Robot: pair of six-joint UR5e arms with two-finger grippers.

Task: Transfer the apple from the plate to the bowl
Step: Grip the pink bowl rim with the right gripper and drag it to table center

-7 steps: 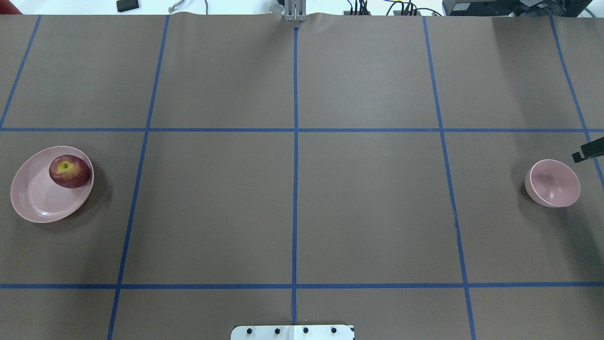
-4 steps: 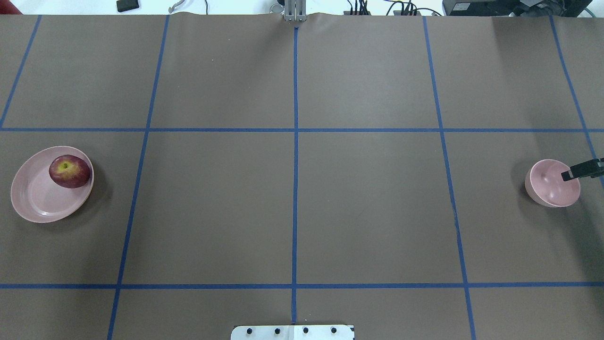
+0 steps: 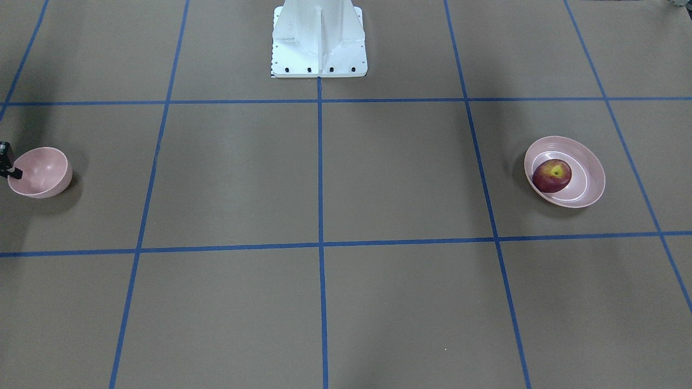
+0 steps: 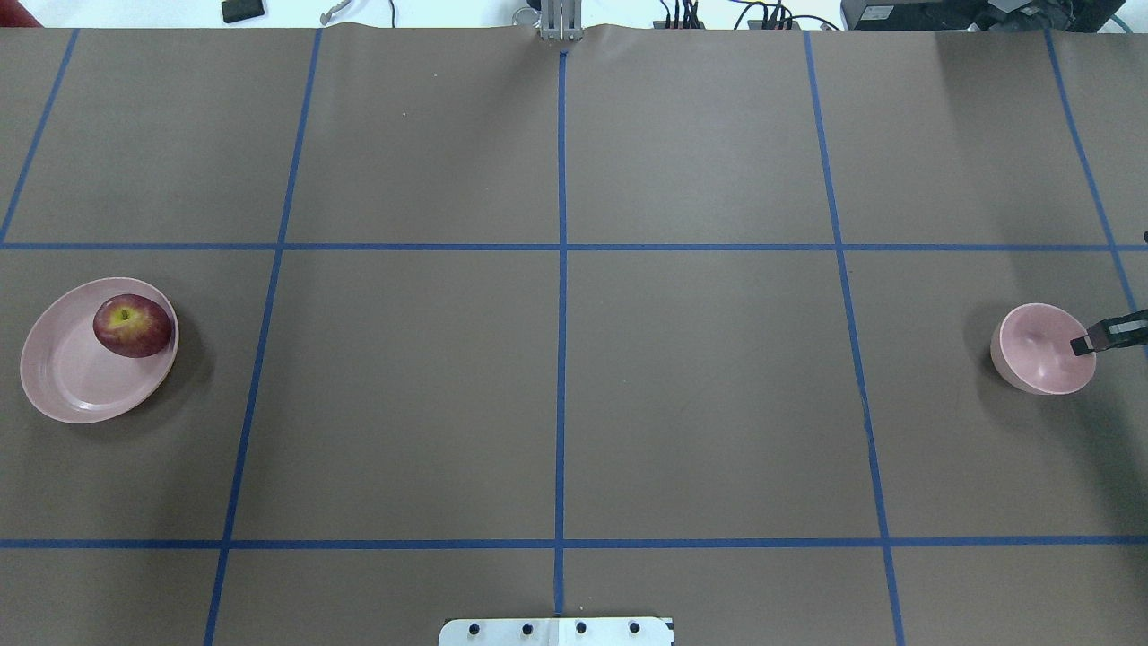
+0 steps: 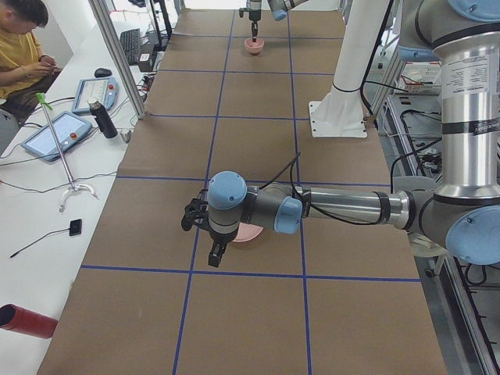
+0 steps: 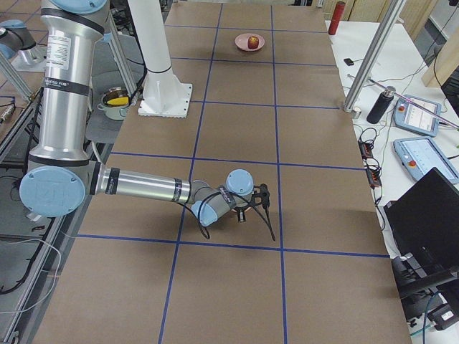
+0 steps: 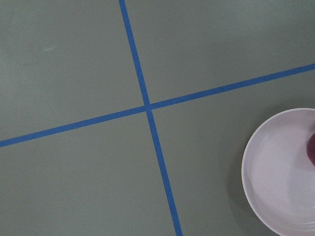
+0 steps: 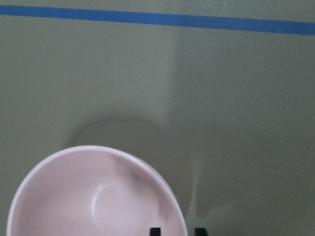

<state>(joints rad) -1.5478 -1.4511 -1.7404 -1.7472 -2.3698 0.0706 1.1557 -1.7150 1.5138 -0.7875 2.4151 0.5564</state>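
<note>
The dark red apple (image 4: 133, 326) lies at the right side of the wide pink plate (image 4: 72, 377) at the table's left; both also show in the front view, apple (image 3: 552, 175) on plate (image 3: 586, 167). The small deep pink bowl (image 4: 1036, 350) sits at the far right. My right gripper (image 4: 1085, 344) is at its right rim. In the right wrist view its fingertips (image 8: 155, 231) straddle the rim of the bowl (image 8: 93, 196) closely, closing on it. My left gripper (image 5: 215, 254) hangs beside the plate; I cannot tell its state. The left wrist view shows the plate (image 7: 275, 167) and the apple's edge.
The brown table cover carries a blue tape grid. The white robot base (image 3: 319, 43) stands at the robot's edge in the middle. Operators' tablets and a bottle (image 5: 104, 119) lie off the far table edge.
The right gripper's finger came in from the right edge, dropped onto the bowl's right rim, and the bowl shifted slightly left. The apple and plate have not moved.
</note>
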